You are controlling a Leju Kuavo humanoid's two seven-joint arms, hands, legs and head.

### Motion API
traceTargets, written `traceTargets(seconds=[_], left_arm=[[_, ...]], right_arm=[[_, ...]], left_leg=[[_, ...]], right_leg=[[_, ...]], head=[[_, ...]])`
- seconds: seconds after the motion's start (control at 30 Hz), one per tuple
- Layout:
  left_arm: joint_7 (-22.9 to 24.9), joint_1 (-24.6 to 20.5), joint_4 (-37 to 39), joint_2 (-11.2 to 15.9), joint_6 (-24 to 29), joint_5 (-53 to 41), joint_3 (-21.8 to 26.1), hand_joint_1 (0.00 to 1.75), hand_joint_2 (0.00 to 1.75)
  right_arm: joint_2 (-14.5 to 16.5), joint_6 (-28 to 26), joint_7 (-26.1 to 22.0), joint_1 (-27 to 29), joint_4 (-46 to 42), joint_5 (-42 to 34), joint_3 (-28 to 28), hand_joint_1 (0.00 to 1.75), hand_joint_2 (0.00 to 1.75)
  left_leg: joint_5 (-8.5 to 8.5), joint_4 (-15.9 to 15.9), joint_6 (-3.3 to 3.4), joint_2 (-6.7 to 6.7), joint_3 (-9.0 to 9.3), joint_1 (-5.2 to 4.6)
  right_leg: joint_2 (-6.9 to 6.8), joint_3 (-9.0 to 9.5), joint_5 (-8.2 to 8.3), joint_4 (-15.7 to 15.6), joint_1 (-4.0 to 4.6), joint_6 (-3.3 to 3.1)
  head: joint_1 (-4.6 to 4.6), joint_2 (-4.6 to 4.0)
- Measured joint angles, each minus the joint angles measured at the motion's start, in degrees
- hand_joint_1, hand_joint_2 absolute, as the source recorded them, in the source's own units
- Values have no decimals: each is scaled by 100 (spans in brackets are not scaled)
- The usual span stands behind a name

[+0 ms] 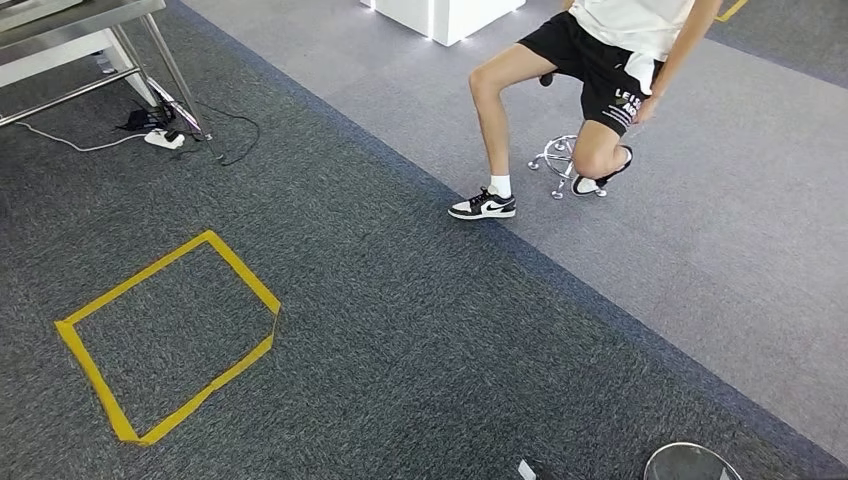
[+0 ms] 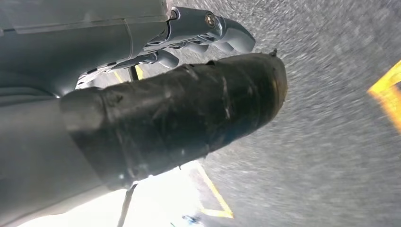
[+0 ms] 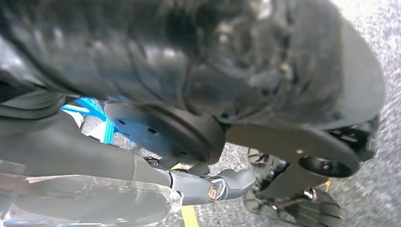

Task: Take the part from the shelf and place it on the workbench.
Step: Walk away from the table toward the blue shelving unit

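Left hand: the left hand hangs over the carpet. Its thick dark thumb lies long, its fingers are a little bent, and nothing is in it.
Right hand: the right hand hangs beside dark robot parts. I cannot tell if it is spread or holding something.
Part: I cannot see the part, the shelf or the workbench.
How far: I think the job is near its start. The robot has yet to reach the shelf, grab the part and carry it.
Floor: dark grey carpet with a yellow tape square, then lighter carpet.
Room: a metal table leg and white power strip are on the left. A person sits on a stool on the right.
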Motion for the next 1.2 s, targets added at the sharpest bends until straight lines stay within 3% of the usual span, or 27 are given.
traceTargets(seconds=[0.03, 0.07, 0.13, 0.2, 0.27, 0.33, 0.4, 0.47, 0.5, 0.53, 0.6, 0.67, 0.73, 0.8, 0.83, 0.87, 0.93, 1.0, 1.03, 1.07, 1.1, 1.2], left_arm=[[5, 3, 0, 1, -1, 0, 0, 0, 0], [5, 3, 0, 1, -1, 0, 0, 0, 0], [5, -7, 0, 4, 2, 0, 0, 0, 0], [10, -15, 0, 12, 4, 0, 1, 0, 0], [16, -24, 0, 15, 4, 0, 2, 0, 0], [19, -38, 0, 13, 3, 0, 2, 0, 0], [23, -39, 0, 14, 3, 0, 3, 0, 0], [29, -28, 0, 16, 2, 0, 4, 0, 0], [32, -17, 0, 16, 1, 0, 4, 0, 0], [34, -9, 0, 16, -1, 0, 4, 0, 0], [37, 0, 0, 18, -4, -1, 4, 0, 0], [40, 0, 0, 28, -4, -3, 4, 0, 0], [42, -15, 0, 36, -2, -4, 4, 0, 0], [42, -31, 0, 35, -1, -8, 5, 0, 0], [42, -33, 0, 34, -2, -11, 5, 0, 0], [42, -30, 0, 33, -2, -14, 6, 0, 0], [44, -17, 0, 31, -3, -18, 7, 0, 0], [52, -1, 0, 32, -3, -19, 7, 0, 0], [57, 4, 0, 33, -3, -20, 7, 0, 0], [60, 5, 0, 33, -3, -20, 7, 0, 0], [60, 3, 0, 33, -3, -20, 7, 0, 0], [60, -3, 0, 32, -3, -20, 7, 0, 0]], right_arm=[[-1, -1, 0, 4, 0, 0, 6, 0, 0], [-4, -1, 0, 6, 0, 0, 10, 0, 0], [-8, -1, -1, -3, 0, 0, 15, 0, 0], [-9, 0, -4, -15, -2, -6, 23, 0, 0], [-9, 1, -7, -3, -3, -22, 39, 0, 0], [-10, 3, -7, 11, -2, -44, 51, 0, 0], [-10, 5, -8, 2, -2, -58, 53, 0, 0], [-12, 5, -10, -8, -1, -63, 54, 0, 0], [-13, 6, -10, -7, -1, -67, 55, 0, 0], [-14, 7, -10, -3, 0, -72, 58, 0, 0], [-13, 8, -10, 4, 0, -81, 69, 0, 0], [-13, 9, -11, -3, 0, -86, 79, 0, 0], [-14, 11, -12, -11, 0, -87, 83, 0, 0], [-20, 13, -13, 0, 1, -87, 85, 0, 0], [-24, 14, -13, 10, 2, -87, 86, 0, 0], [-28, 18, -12, 17, 2, -88, 89, 0, 0], [-31, 28, -13, 21, 1, -91, 96, 0, 0], [-31, 38, -19, 21, 1, -98, 110, 0, 0], [-32, 40, -20, 23, 1, -101, 122, 0, 0], [-34, 41, -22, 28, 2, -103, 134, 0, 0], [-38, 42, -22, 31, 2, -103, 145, 0, 0], [-45, 43, -26, 8, 2, -103, 152, 0, 0]], left_leg=[[9, 29, -10, 54, -36, 3], [10, 65, -25, 102, -61, 10], [-21, 170, -85, 188, -113, 9], [-58, 268, -158, 262, -156, -12], [-60, 298, -211, 324, -167, -16], [-141, 384, -272, 248, -204, 10], [-440, 834, -326, 27, -411, 33], [-768, 1553, -351, -109, -756, 42], [-813, 1787, -353, -125, -872, 45], [-747, 1827, -346, -132, -899, 46], [-349, 1312, -309, -192, -670, 47], [-54, 614, -254, -407, -367, 45], [-6, 332, -220, -538, -268, 30], [40, 276, -184, -460, -271, 24], [79, 234, -152, -401, -260, 33], [122, 182, -113, -341, -249, 42], [186, 119, -47, -207, -258, 35], [207, 114, -17, -81, -302, 12], [211, 116, -15, -25, -315, 6], [213, 120, -16, 28, -321, 5], [213, 127, -19, 77, -322, 5], [187, 190, -66, 211, -334, -22]], right_leg=[[-19, 86, 22, -18, -25, 24], [-49, 285, 126, -251, -49, 45], [-192, 803, 328, -1002, -60, 64], [-272, 1041, 379, -1421, -39, 8], [-208, 1009, 386, -1444, -17, -82], [-142, 991, 424, -1470, -20, -159], [-73, 962, 467, -1494, -36, -229], [21, 915, 499, -1495, -30, -265], [77, 901, 511, -1494, -24, -272], [134, 893, 522, -1491, -20, -269], [250, 893, 540, -1487, -18, -250], [347, 874, 569, -1481, -21, -204], [427, 824, 622, -1493, -34, -125], [509, 792, 681, -1527, -41, -42], [469, 778, 671, -1516, -36, -16], [377, 743, 610, -1445, -20, 0], [112, 501, 251, -902, 1, 14], [10, 193, -120, -159, -1, 32], [-2, 142, -169, 19, -5, 38], [-14, 201, -116, -11, -6, 39], [-42, 369, 17, -252, -4, 33], [-272, 1040, 406, -1364, 29, -33]], head=[[1, 0], [2, 0], [7, 0], [-5, 0], [-19, 0], [-28, 0], [-53, 0], [-68, 0], [-69, 0], [-68, 0], [-70, 0], [-67, 0], [-65, 0], [-67, 0], [-64, 0], [-56, 0], [-38, 0], [-32, 0], [-32, 0], [-31, 0], [-30, 0], [-33, 0]])
